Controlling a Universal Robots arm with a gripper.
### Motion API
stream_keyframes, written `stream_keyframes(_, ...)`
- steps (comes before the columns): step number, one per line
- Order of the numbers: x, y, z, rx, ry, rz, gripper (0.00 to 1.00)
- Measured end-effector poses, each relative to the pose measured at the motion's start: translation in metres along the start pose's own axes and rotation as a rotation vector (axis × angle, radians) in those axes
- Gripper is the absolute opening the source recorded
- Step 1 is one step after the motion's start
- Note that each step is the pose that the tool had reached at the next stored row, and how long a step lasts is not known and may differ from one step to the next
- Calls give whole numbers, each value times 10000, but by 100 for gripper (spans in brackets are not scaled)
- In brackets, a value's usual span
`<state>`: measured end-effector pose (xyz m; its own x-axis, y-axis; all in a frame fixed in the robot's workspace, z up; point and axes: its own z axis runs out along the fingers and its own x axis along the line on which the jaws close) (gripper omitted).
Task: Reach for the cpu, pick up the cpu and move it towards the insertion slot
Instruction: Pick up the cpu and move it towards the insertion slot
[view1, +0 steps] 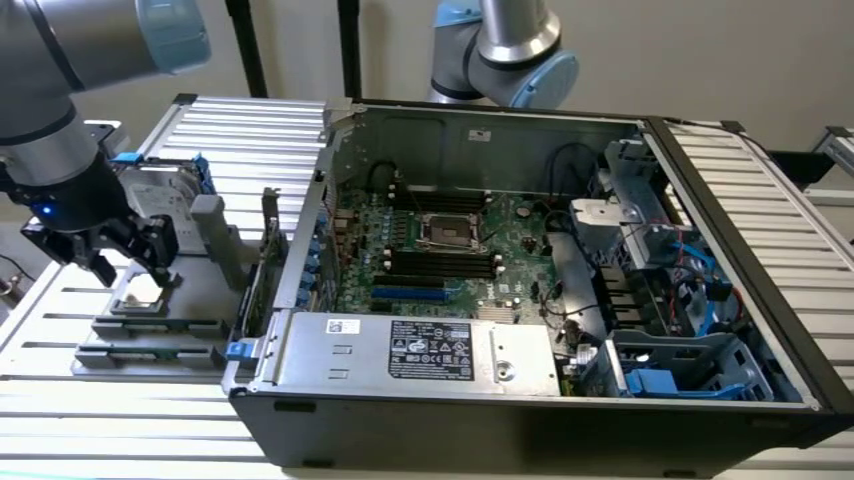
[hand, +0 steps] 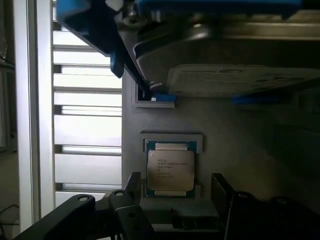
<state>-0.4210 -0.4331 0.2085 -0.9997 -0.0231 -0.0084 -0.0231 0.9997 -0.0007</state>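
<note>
Tool (view1: 130, 262) on the robot arm hangs over the cpu (hand: 171, 170) with its jaws spread wide and nothing held. In the wrist view its two dark fingers (hand: 134, 182) stand one on each side of the chip, apart from its edges. The wide spread seems meant to clear the chip's sides.

The cpu lies flat, silvery top up, in a shallow square pocket of a grey fixture tray (view1: 200, 300). The pocket appears to keep it squared for a grasp. The tray rests on a slatted metal counter (view1: 80, 400) at the exterior view's left, outside the open computer case (view1: 534, 420).

The insertion slot (view1: 451, 232), a shiny metal frame with a dark centre, sits on the green motherboard (view1: 521, 215) inside the case, well apart from the cpu. The case's side wall (view1: 318, 200) stands between them.

A hard drive (view1: 167, 195) in a blue-trimmed bracket stands upright on the tray just beside the cpu and close to the tool, the nearest thing to avoid. Long black memory slots (view1: 441, 265) lie just beside the socket, with a blue expansion slot (view1: 411, 296) and a grey power supply (view1: 427, 350) nearby. A second robot arm (view1: 514, 50) rises behind the case.
</note>
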Motion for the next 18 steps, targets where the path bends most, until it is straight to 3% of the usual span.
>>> stream_keyframes(18,1,3,117,10,0,3,67)
